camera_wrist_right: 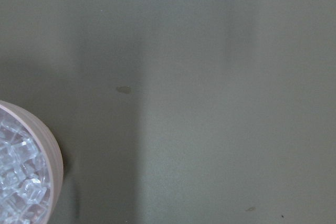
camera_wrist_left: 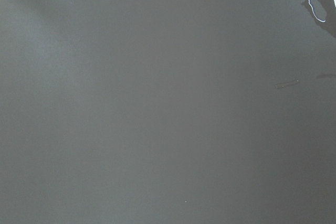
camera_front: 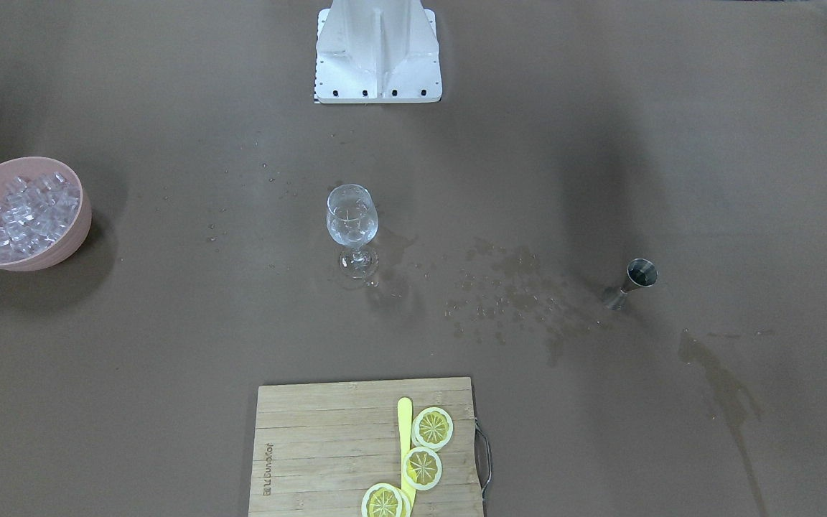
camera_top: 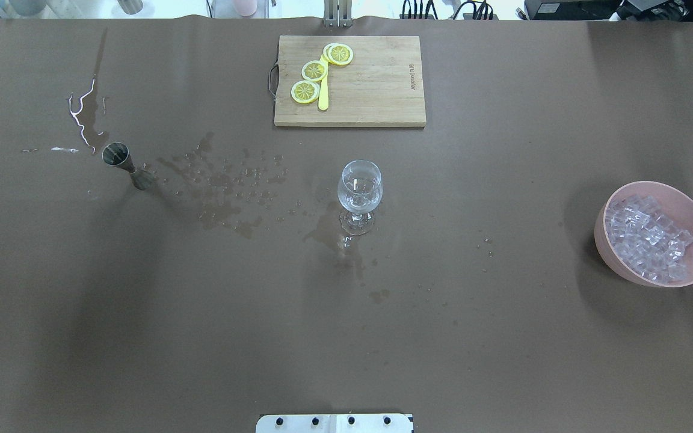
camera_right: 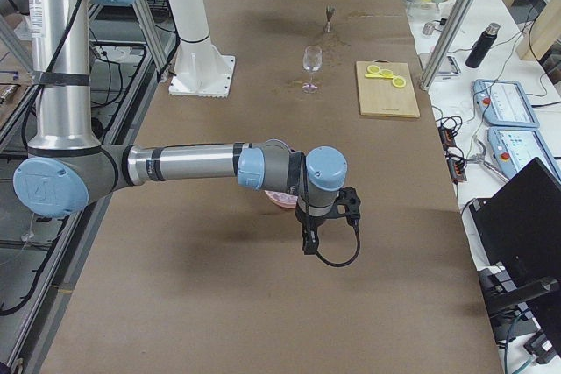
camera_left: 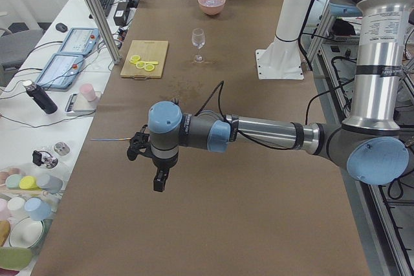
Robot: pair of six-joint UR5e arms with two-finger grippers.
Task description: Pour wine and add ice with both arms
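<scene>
At the table's (camera_top: 142, 331) left end, the left gripper (camera_left: 159, 182) hangs fingers-down over bare brown surface; it shows only in the side view, so whether its fingers are spread or pressed together cannot be told. It is well apart from the ice. Further right a steel jigger (camera_top: 125, 165) stands upright, with wet patches (camera_top: 220, 186) between it and the wine glass (camera_top: 359, 192), which stands upright near the table's middle. Behind the glass lies a cutting board (camera_top: 376, 90) with lemon slices (camera_top: 314, 70). Toward the right end sits a pink bowl (camera_top: 608, 255) heaped with ice (camera_top: 647, 240). The right gripper (camera_right: 308, 241) hangs above the table just beside this bowl, not over it: the wrist camera catches only the bowl's rim and some cubes at its lower left corner. Its finger state cannot be told either.
</scene>
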